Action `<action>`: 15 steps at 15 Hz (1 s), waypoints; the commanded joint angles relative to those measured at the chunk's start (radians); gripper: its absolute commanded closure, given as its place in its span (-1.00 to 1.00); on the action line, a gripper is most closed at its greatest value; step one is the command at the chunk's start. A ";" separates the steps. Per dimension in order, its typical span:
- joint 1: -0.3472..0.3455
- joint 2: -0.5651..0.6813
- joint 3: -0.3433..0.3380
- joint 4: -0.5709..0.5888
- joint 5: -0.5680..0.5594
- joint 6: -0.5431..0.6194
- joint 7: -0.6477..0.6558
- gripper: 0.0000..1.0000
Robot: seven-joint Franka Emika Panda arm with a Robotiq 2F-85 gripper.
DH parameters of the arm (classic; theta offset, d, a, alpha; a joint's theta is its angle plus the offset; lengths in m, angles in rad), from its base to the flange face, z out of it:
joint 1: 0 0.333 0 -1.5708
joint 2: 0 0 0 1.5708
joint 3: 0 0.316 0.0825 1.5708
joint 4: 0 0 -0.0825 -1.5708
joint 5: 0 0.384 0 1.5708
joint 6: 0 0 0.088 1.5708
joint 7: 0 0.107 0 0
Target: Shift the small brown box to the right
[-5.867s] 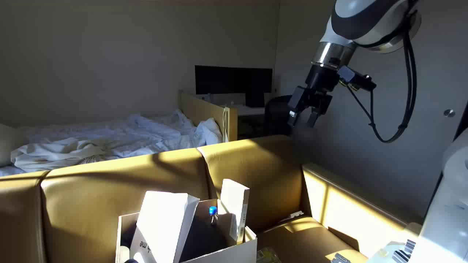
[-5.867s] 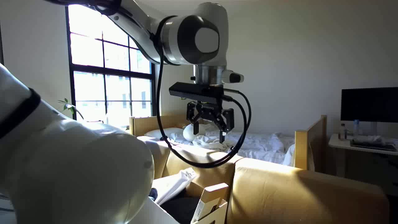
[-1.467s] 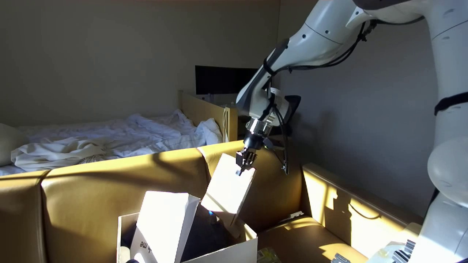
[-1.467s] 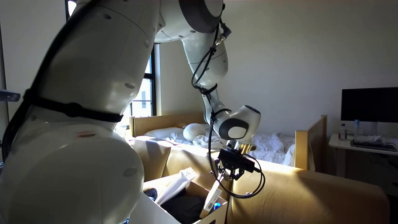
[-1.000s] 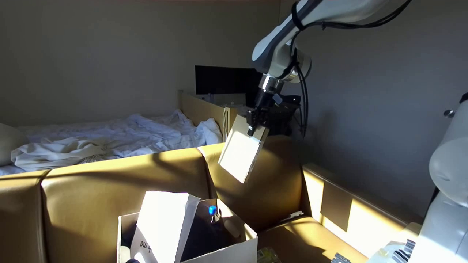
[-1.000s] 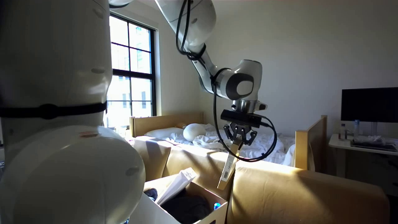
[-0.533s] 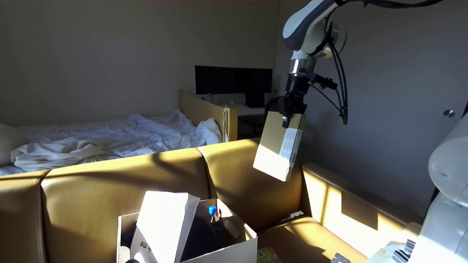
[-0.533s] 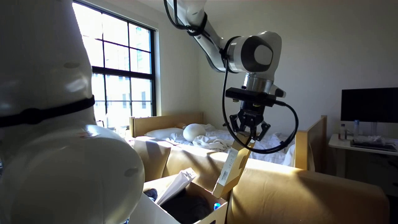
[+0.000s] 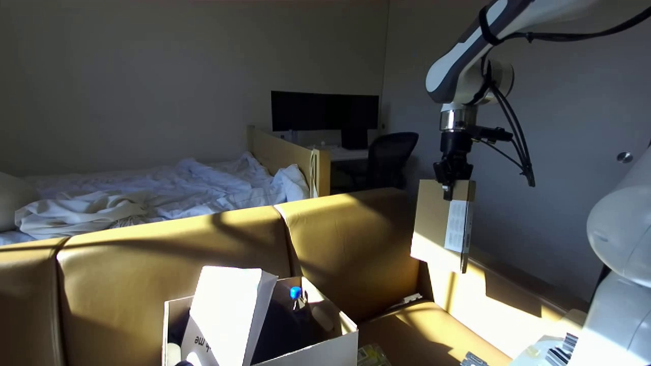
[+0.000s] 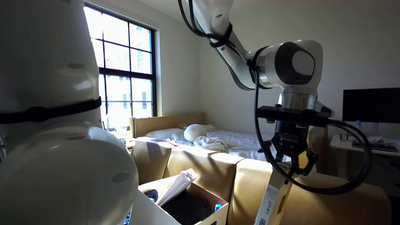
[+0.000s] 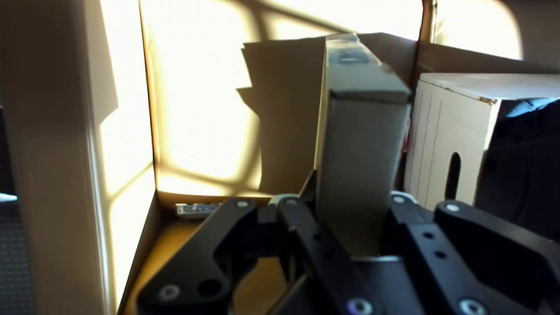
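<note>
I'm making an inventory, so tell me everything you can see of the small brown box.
The small brown box is a slim rectangular carton, apparently cardboard; the end facing the wrist camera looks closed. A white label, its print mostly unreadable, shows on a broad face and a narrow side. The gripper pinches the box across its thickness near the upper end, so it hangs slightly tilted, lower part sunlit. It appears held above the sofa, near the armrest; nothing else visibly touches it.
</note>
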 commanded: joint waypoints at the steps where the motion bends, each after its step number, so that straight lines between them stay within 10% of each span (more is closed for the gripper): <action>1: -0.028 0.116 -0.021 0.001 -0.091 0.096 -0.100 0.78; 10: -0.171 0.516 -0.054 0.006 -0.206 0.654 -0.094 0.78; 15: -0.295 0.708 0.047 0.074 -0.125 0.842 -0.090 0.78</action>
